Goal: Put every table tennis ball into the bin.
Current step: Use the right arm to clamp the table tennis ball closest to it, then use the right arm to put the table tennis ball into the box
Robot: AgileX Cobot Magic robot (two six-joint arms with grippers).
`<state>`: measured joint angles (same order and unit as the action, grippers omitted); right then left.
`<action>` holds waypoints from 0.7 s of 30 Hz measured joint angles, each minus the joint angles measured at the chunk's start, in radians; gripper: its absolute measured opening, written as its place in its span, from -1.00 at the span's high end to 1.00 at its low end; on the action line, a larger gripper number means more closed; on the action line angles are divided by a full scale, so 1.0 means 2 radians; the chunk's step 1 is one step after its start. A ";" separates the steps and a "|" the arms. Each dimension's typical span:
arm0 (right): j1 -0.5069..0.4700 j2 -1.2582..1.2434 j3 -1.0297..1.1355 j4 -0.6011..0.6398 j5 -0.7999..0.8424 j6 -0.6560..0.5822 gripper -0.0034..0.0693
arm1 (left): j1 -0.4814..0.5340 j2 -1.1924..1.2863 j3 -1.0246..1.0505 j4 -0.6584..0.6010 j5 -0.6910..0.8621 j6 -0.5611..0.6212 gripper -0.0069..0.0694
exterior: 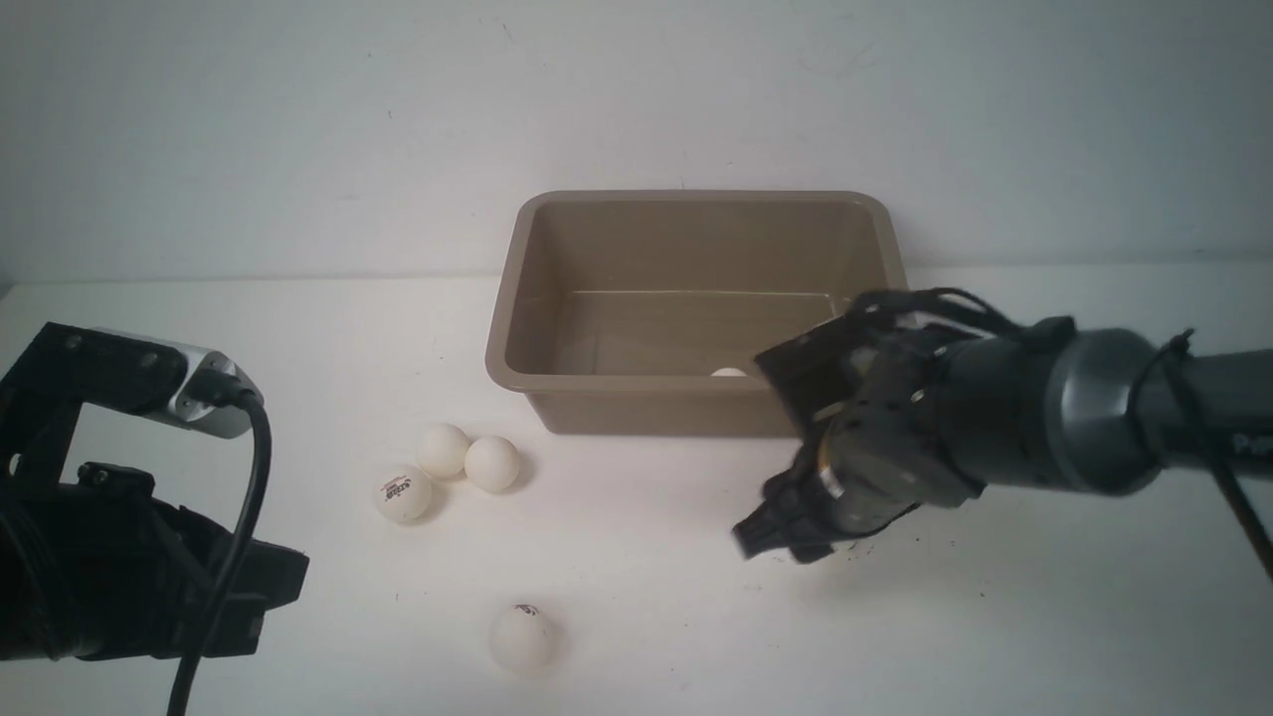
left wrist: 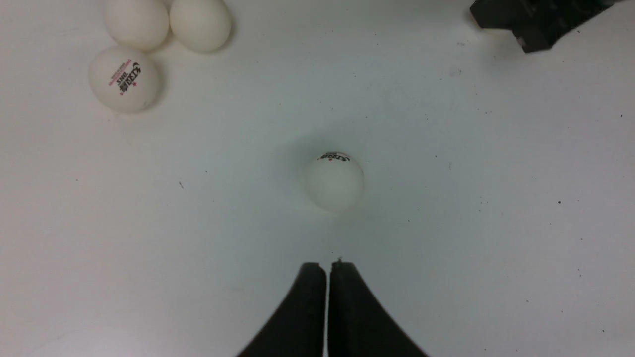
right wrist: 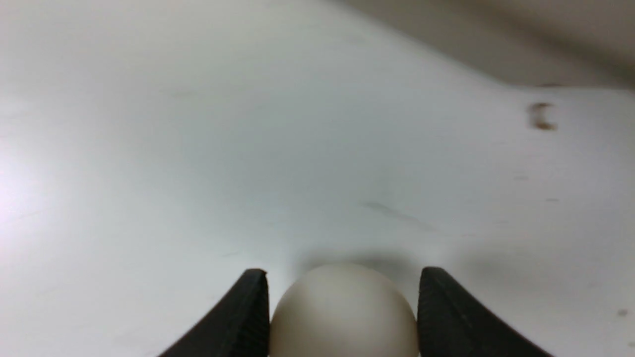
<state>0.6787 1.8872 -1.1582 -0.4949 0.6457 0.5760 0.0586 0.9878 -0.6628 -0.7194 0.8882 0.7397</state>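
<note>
The taupe bin (exterior: 636, 383) stands at the middle back with one table tennis ball (exterior: 728, 373) inside, by its near wall. My right gripper (exterior: 771, 537) is low over the table just in front of the bin's near right corner. In the right wrist view its fingers (right wrist: 248, 317) press both sides of a cream ball (right wrist: 343, 312). Three balls (exterior: 443, 449) (exterior: 492, 462) (exterior: 404, 492) cluster left of the bin. A lone ball (exterior: 521, 636) lies near the front, a short way ahead of my shut, empty left gripper (left wrist: 327, 265).
The bin's outer wall (right wrist: 496, 39) shows close beyond the held ball. My left arm (exterior: 129, 557) fills the front left corner. The right gripper's tip (left wrist: 536, 20) appears at the edge of the left wrist view.
</note>
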 joint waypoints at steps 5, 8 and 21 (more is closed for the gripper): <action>0.046 -0.076 -0.035 -0.039 -0.004 0.010 -0.05 | 0.000 0.000 0.000 0.000 0.000 0.000 0.83; 0.042 -0.093 -0.075 -0.062 -0.003 0.011 -0.05 | 0.000 0.000 0.000 0.000 -0.001 0.000 0.83; -0.038 0.007 -0.269 -0.018 0.031 -0.125 -0.05 | -0.002 0.127 -0.001 -0.013 -0.005 0.009 0.83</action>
<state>0.6030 1.9019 -1.6952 -0.5310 0.7080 0.3268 0.0536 1.2412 -0.6646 -0.7461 0.8781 0.7586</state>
